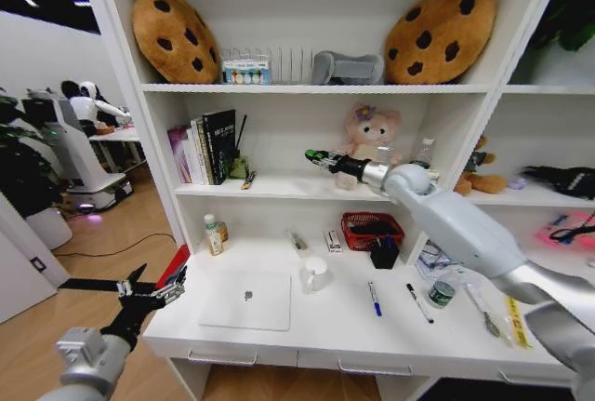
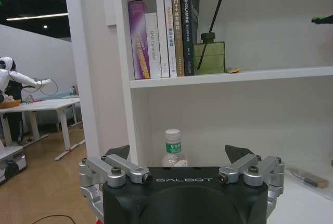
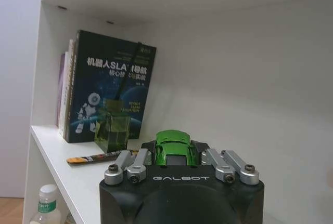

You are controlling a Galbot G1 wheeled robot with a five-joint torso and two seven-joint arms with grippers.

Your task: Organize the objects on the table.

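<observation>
My right gripper [image 1: 314, 156] is raised to the middle shelf and shut on a tiny green toy car [image 3: 173, 148], held above the shelf board near the books. My left gripper [image 1: 154, 290] hangs open and holds nothing, just off the left end of the white table [image 1: 325, 338]; its spread fingers [image 2: 118, 152] show in the left wrist view. On the table lie a closed silver laptop [image 1: 246, 300], a blue pen [image 1: 374, 298], a black pen [image 1: 419, 303] and a small green-labelled can [image 1: 442, 291].
A white cup [image 1: 314, 274], a red basket [image 1: 372, 230] and a bottle [image 1: 214, 233] stand at the table's back. Books [image 1: 206, 145], a reed diffuser [image 2: 209, 56] and a plush bear [image 1: 369, 139] occupy the middle shelf. Cookie cushions [image 1: 174, 36] sit on top.
</observation>
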